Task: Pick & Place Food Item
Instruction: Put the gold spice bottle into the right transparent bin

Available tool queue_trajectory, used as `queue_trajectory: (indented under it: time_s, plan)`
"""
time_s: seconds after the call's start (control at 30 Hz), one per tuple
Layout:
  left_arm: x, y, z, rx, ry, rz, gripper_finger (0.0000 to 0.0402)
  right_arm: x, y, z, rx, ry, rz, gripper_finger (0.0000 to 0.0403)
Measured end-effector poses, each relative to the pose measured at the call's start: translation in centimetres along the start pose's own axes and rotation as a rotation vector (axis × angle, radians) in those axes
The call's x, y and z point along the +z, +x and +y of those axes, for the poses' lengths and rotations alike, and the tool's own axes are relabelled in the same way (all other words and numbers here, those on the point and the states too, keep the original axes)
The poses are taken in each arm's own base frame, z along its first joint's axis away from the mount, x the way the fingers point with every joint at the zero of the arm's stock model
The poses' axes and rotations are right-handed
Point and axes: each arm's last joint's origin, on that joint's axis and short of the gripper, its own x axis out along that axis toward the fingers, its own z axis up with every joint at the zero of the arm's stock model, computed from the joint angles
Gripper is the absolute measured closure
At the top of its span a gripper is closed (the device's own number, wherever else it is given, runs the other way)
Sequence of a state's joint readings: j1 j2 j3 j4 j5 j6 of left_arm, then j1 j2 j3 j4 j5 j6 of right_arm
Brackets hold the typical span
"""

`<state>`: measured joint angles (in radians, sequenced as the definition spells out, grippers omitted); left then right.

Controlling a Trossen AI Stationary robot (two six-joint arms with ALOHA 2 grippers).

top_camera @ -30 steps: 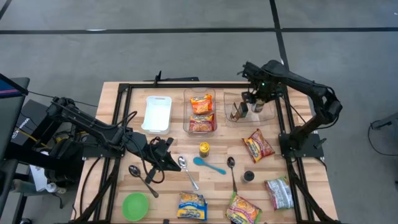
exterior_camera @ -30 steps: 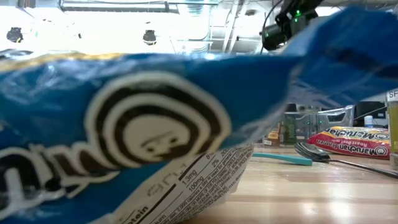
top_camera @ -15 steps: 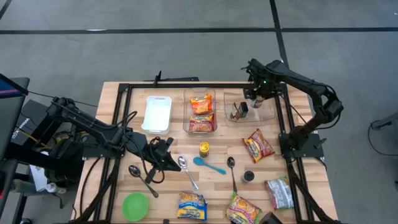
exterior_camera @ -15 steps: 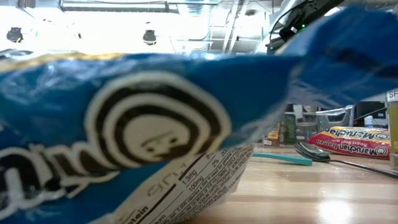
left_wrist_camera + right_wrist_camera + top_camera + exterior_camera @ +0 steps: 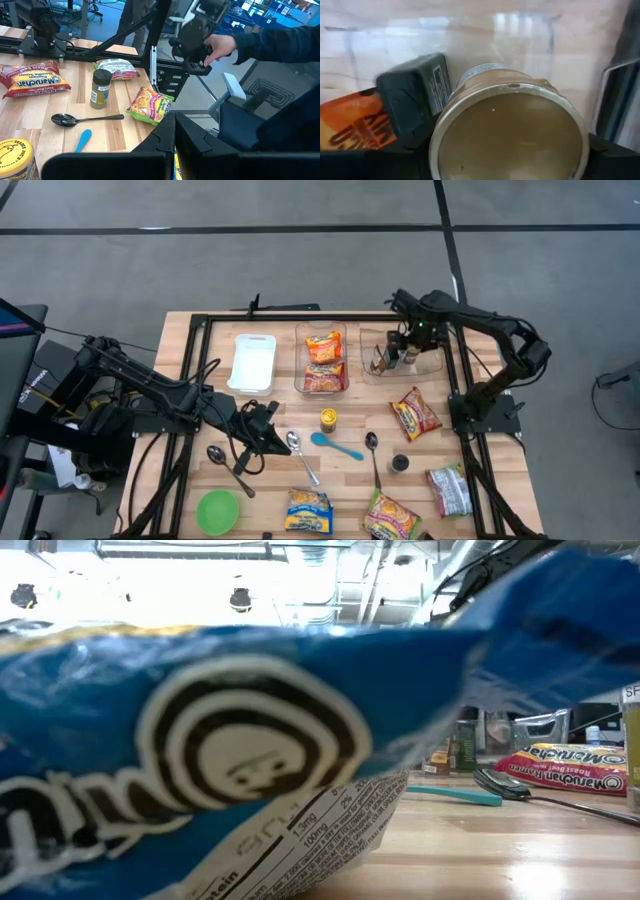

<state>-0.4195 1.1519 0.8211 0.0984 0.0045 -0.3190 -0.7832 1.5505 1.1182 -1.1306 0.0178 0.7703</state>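
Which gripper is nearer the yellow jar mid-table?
Left. The left gripper is held well above the table, to the left of the yellow jar; the right gripper is over the far clear bin.

Workshop room around the table

Grey floor crossed by dark lines; bright ceiling lights glared beyond, with blue shelving far off.

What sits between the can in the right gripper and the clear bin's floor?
Nothing visible directly under it. The right gripper holds the can over the clear bin; a dark box and orange packet lie inside, close beside the can.
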Motion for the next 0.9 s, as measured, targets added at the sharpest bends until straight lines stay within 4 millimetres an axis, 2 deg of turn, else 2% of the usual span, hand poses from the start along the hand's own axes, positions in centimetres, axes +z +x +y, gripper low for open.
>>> queue_trajectory:
  time_s: [0.23,0.47,0.7,0.9]
  plan:
    - [0.0,0.0,0.0,0.000,0.000,0.000,0.0402,-0.6,1.5,0.2,0.003,0.038,-0.003,0.0131]
    - [0.0,0.0,0.0,0.000,0.000,0.000,0.0402,-0.2,1.4,0.4,0.031,0.053,-0.039,0.0129]
    - [0.0,0.0,0.0,0.000,0.000,0.000,0.0402,-0.1,1.4,0.5,0.037,0.020,-0.050,0.0095]
    - [0.0,0.0,0.0,0.000,0.000,0.000,0.0402,-0.4,1.4,0.7,0.034,-0.020,-0.051,0.0087]
